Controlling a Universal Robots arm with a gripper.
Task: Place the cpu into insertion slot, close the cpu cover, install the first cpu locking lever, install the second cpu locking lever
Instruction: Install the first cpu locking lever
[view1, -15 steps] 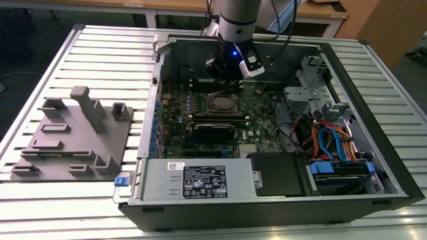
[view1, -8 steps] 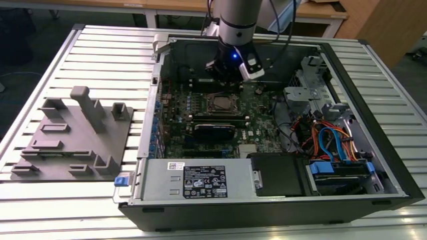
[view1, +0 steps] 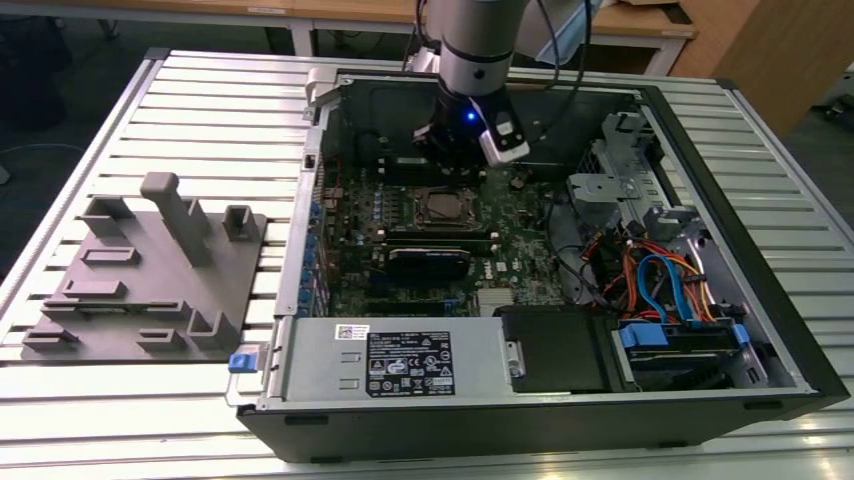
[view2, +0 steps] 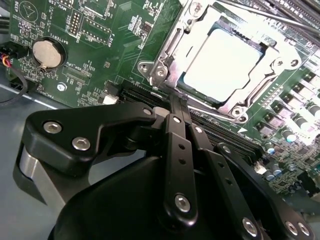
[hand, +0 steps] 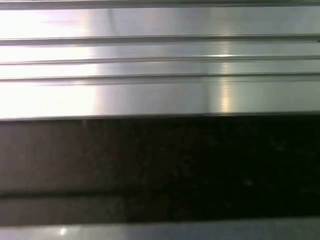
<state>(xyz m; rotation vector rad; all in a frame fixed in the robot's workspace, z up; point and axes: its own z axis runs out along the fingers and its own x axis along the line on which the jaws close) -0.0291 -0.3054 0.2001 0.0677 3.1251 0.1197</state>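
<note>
— Case and board?
— Open computer case (view1: 747, 300) lies on the slatted bench (view1: 200, 90); green motherboard (view1: 521, 250) inside, arm (view1: 474, 50) over its far edge.
— Gripper?
— Gripper (view2: 176, 111) narrow, fingers together, holding nothing, just beside the socket.
— The cpu?
— The cpu (view2: 222, 62) sits in the insertion slot (view2: 200, 102), the cpu cover (view2: 187, 47) closed around it.

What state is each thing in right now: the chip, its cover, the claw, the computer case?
cpu: seated in its socket.
cover: closed down around the chip.
claw: shut, empty, tips at the cover's edge.
case: lying on its side, panel off, insides exposed.
</note>
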